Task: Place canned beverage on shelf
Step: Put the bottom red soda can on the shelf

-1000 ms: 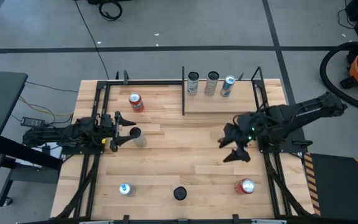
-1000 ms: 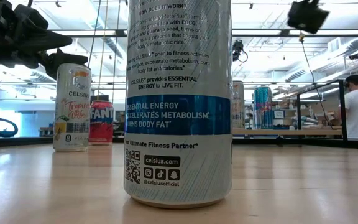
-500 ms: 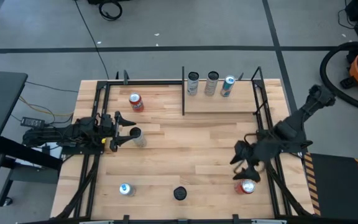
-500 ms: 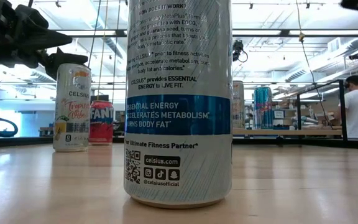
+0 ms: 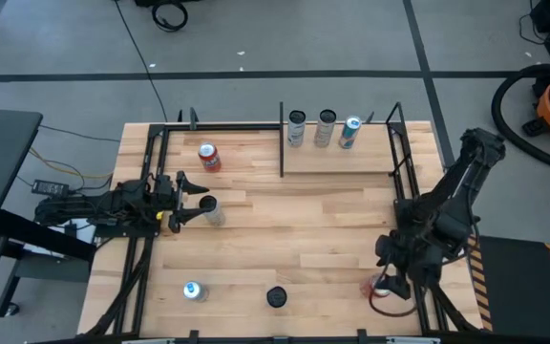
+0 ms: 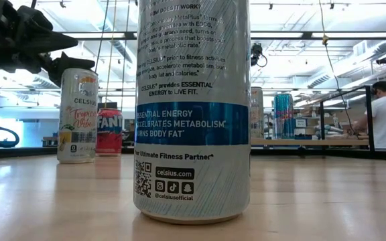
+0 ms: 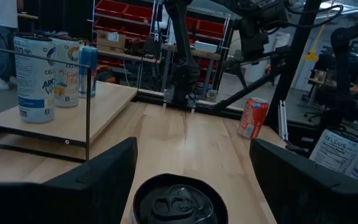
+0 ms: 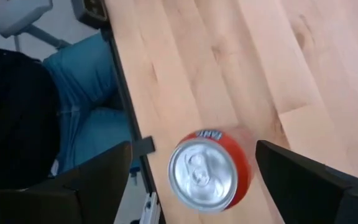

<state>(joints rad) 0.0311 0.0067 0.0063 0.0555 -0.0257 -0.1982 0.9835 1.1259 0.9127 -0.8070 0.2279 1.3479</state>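
Observation:
A red can (image 8: pixel 209 174) with a silver top stands upright near the table's near right corner (image 5: pixel 374 286). My right gripper (image 8: pixel 192 163) hangs open above it, pointing steeply down, one finger on each side and apart from it (image 5: pixel 383 275). At the left edge my left gripper (image 5: pixel 195 198) lies level and open. A black-topped can (image 7: pixel 173 200) stands on the table below its fingers, untouched. The shelf (image 5: pixel 337 160), a pale panel at the far right, bears three upright cans (image 5: pixel 325 128).
Another red can (image 5: pixel 208 156) stands far left, a blue-topped can (image 5: pixel 193 290) near left, and a black-topped can (image 5: pixel 275 297) near centre, filling the low view (image 6: pixel 193 107). Black rods (image 5: pixel 282 139) edge the shelf. A person's legs (image 8: pixel 86 118) show beyond the table's edge.
My right gripper has swung from the middle right of the table toward the near right corner and sunk a little, turning and tipping farther down, until it came over the red can. The left arm and the cans have kept still.

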